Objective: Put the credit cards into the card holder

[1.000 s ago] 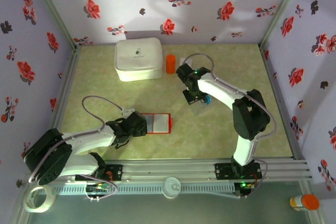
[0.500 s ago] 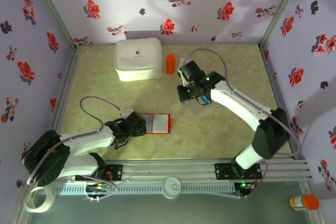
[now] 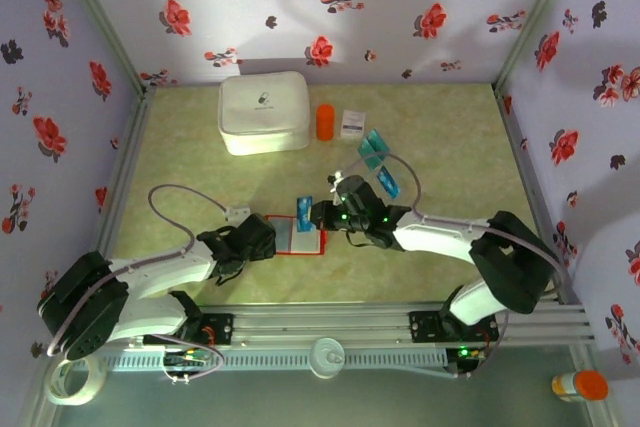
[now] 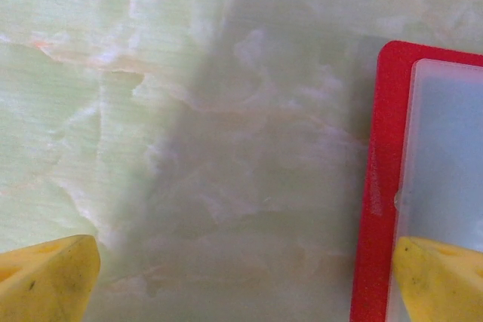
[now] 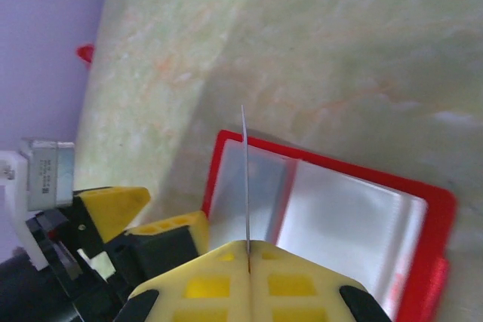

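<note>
**Blue card held over the open wallet**

The right jaws are closed on a blue card (image 3: pixel 304 212), pinching its lower edge so it stands upright just above the right page of the red wallet (image 3: pixel 312 238). The wallet lies open on the worktop (image 3: pixel 455 132), pale sleeves up. The left jaws are spread wide and grip nothing; one fingertip (image 4: pixel 441 277) sits over the wallet's left edge. More cards (image 3: pixel 375 147) lie farther back, near a small white box (image 3: pixel 352 122).

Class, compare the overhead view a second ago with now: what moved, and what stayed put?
The right gripper swung from the spare cards toward the near left and now holds a blue credit card over the open card holder. The left gripper stayed on the holder's left edge; white case and orange cylinder unmoved.
</note>
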Controlling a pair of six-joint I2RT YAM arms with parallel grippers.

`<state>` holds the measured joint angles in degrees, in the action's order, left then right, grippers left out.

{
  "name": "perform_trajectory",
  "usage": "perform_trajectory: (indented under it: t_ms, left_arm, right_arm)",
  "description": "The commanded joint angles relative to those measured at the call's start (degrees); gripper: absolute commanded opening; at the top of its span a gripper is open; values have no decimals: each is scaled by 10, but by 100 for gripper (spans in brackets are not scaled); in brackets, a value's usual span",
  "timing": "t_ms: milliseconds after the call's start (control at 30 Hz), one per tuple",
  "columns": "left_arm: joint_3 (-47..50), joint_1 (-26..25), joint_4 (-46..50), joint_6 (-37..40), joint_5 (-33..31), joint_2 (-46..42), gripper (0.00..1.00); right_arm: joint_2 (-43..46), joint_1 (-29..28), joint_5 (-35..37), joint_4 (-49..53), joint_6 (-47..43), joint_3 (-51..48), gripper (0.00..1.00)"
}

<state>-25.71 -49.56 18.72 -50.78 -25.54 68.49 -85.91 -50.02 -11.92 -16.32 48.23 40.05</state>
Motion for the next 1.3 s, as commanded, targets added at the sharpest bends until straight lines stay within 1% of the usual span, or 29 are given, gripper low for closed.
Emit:
perform_trajectory:
  t_ms: [0,233,333,667,1267]
  left_arm:
    - [8,-3,15,-16,-20,3,100]
    - [8,-3,18,-19,-20,6,100]
    - [8,-3,19,-21,-20,7,100]
    - [12,-3,21,-28,-19,9,100]
    - [17,-3,17,-31,-20,10,99]
  right_arm:
    - [-25,-16,33,-135,54,-23,0]
    - [-66,-41,75,-234,82,-67,0]
    - [-78,-47,83,-255,88,-78,0]
    - [-101,-53,102,-299,105,-105,0]
    - [-146,-55,97,-361,132,-120,0]
